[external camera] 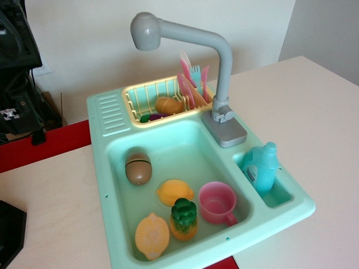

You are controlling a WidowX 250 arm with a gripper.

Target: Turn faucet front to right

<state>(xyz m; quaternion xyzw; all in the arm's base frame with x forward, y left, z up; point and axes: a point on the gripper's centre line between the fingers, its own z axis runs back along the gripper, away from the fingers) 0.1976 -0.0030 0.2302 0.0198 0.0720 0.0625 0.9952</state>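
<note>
The grey plastic faucet (223, 73) stands on its rectangular grey base (225, 129) at the back right rim of the mint-green toy sink (106, 168). Its upright pipe bends into a horizontal arm that reaches left, ending in a bulbous round head (146, 31) above the yellow dish rack (134, 103). No gripper shows in this view; only dark robot hardware (17, 73) stands at the far left edge.
The basin holds a brown toy (138, 167), a lemon (174, 191), a half orange (152, 236), a pineapple toy (183, 218) and a pink cup (217, 203). A teal bottle (261, 167) sits in the side compartment. The rack holds toy food and pink and blue cutlery (193, 84).
</note>
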